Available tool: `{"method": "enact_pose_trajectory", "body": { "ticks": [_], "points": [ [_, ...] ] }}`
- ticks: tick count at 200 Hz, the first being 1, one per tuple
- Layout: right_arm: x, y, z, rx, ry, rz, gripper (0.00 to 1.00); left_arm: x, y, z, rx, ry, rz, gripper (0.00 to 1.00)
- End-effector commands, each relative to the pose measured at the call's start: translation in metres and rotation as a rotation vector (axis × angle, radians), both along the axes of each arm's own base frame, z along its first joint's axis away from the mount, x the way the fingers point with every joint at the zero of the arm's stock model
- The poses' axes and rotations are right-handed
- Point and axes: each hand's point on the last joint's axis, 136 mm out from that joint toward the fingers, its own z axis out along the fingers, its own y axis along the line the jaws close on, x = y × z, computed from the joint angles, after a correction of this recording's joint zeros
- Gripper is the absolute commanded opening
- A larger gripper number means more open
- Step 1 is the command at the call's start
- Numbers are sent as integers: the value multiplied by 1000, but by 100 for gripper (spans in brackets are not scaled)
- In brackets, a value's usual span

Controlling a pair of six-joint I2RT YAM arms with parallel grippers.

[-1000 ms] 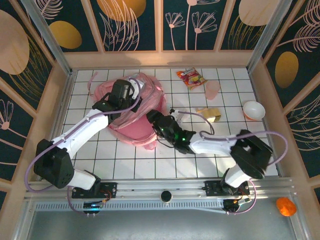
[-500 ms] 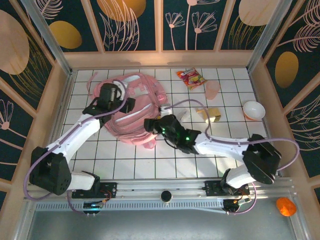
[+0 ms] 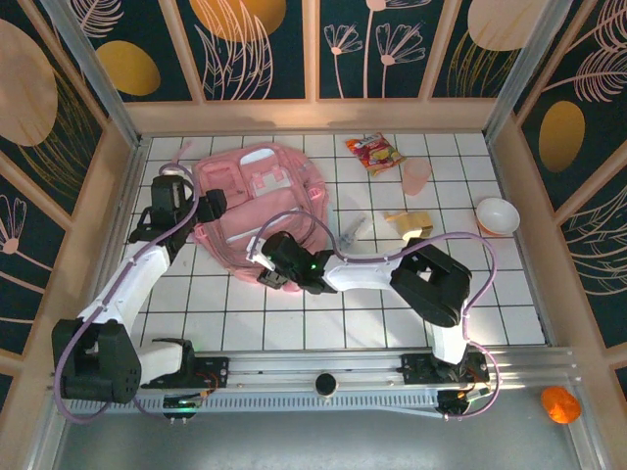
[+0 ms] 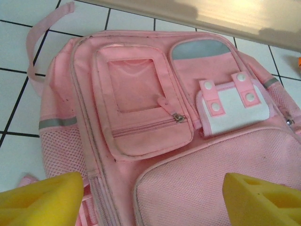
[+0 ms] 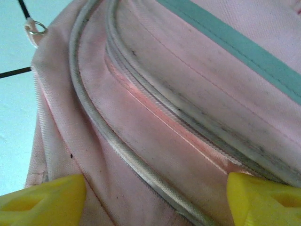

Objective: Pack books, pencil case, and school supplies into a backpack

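Both grippers stand spread wide with nothing in them. To me the left gripper (image 3: pixel 203 206) looks parked at the left edge of the backpack (image 3: pixel 269 186), centre-left in the overhead view. Its wrist camera looks across the front pockets (image 4: pixel 141 117), which lie flat and face up, with the yellow fingertips (image 4: pixel 42 197) low in the corners and clear of the cloth. The right gripper (image 3: pixel 263 262) is nosed in against the bag's lower edge, close to a zip line (image 5: pixel 155 108) that runs slantwise across its view. My guess is that the two arms flank the bag so one can steady it while the other works the opening.

The pale yellow block (image 3: pixel 411 223) lies right of centre, well apart from the bag and not yet packed. The snack packet (image 3: pixel 374 152) and pink cup (image 3: pixel 416 176) lie above it.

From here I cannot tell whether that zip is open or shut, nor whether the right fingers brush the fabric. Whatever lies inside the bag is hidden. A small pale thing (image 3: pixel 355 230) between bag and block is too small to name.
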Motion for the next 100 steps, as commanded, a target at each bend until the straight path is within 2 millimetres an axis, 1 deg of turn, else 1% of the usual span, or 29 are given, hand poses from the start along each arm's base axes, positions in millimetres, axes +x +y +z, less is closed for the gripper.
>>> {"method": "enact_pose_trajectory", "body": {
  "ticks": [1,20,25,38,53,61,75,90,100],
  "points": [
    [-18,10,-6,-73,-10,164,79,1,-4,10,-70,-42,-6,77],
    [-26,9,-9,-97,10,212,80,2,-5,7,-82,-36,-6,77],
    [-29,9,-10,-104,16,226,83,2,-5,7,-85,-35,-5,77],
    [-37,6,-9,-122,37,263,86,2,-6,4,-92,-30,-7,77],
    [-42,0,-6,-128,45,274,86,2,-6,2,-95,-25,-8,77],
    [-39,-3,-4,-131,30,262,86,1,-6,1,-98,-23,-9,77],
    [-32,-6,-9,-154,0,242,86,0,-8,0,-104,-23,-14,76],
    [-23,-4,-14,-167,-20,230,86,-1,-9,1,-111,-27,-16,76],
    [-21,-1,-19,-179,-19,238,86,-1,-9,1,-112,-28,-18,76]
  ]
}}
